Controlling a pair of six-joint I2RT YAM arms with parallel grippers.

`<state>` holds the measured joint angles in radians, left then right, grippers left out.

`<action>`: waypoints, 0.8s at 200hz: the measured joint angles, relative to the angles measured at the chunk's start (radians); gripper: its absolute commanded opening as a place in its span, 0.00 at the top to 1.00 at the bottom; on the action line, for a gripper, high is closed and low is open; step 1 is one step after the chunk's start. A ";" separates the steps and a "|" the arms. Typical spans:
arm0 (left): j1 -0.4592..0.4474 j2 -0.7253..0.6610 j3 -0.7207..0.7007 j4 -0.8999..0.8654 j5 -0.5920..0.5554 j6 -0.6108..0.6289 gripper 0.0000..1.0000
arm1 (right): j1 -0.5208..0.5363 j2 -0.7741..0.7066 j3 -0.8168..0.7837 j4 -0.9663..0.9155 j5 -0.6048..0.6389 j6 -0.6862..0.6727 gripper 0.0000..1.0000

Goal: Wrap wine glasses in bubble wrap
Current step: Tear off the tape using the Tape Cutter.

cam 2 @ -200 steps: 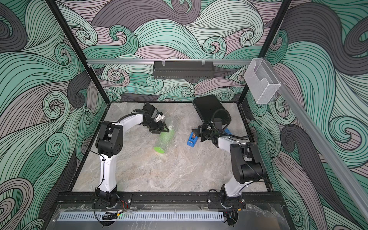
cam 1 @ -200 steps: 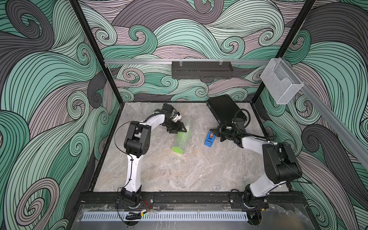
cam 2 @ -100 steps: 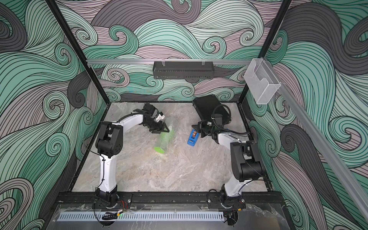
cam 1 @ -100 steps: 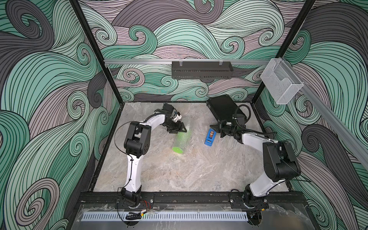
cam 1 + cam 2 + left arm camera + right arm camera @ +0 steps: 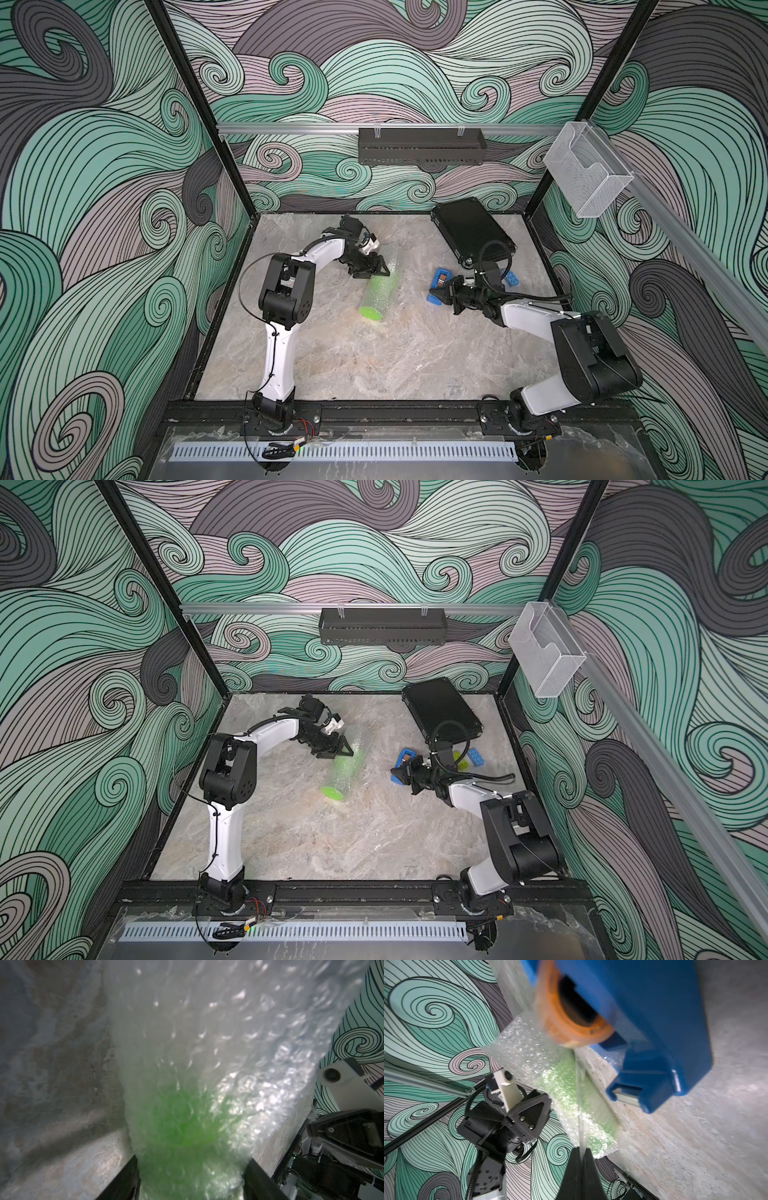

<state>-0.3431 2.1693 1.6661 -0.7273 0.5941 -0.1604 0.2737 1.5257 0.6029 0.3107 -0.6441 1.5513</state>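
The lime-green wine glass (image 5: pixel 370 312) (image 5: pixel 332 791) lies on its side mid-table, rolled inside the clear bubble wrap (image 5: pixel 384 270) (image 5: pixel 351 762). My left gripper (image 5: pixel 379 272) (image 5: pixel 343 751) is at the roll's far end. In the left wrist view its black fingers (image 5: pixel 122 1180) press both sides of the wrapped wine glass (image 5: pixel 187 1126) under bubble wrap (image 5: pixel 228 1022). My right gripper (image 5: pixel 436 296) (image 5: pixel 397 776) (image 5: pixel 580 1150) is shut on a thin clear tape strip (image 5: pixel 579 1105). The strip runs from the blue tape dispenser (image 5: pixel 440 279) (image 5: pixel 654 1022).
A black case (image 5: pixel 471 232) lies at the back right of the table. Blue and green bricks (image 5: pixel 510 277) (image 5: pixel 476 756) sit behind the right arm. A black shelf (image 5: pixel 422 145) hangs on the back wall and a clear box (image 5: pixel 586 174) on the right rail.
My right gripper has shifted by the tape dispenser, first toward the back, then forward and left to its near end. The left gripper and the wrapped glass have stayed put.
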 measured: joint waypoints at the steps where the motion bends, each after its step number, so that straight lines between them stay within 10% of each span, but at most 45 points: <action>1: 0.000 0.000 0.000 0.000 0.000 0.000 0.32 | 0.001 0.000 -0.003 0.001 0.001 0.000 1.00; 160: 0.000 0.000 0.000 0.000 0.000 0.000 0.32 | 0.033 0.047 -0.065 0.024 0.055 -0.056 1.00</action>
<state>-0.3435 2.1689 1.6661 -0.7273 0.5941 -0.1604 0.3065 1.5726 0.5381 0.3347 -0.5896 1.4948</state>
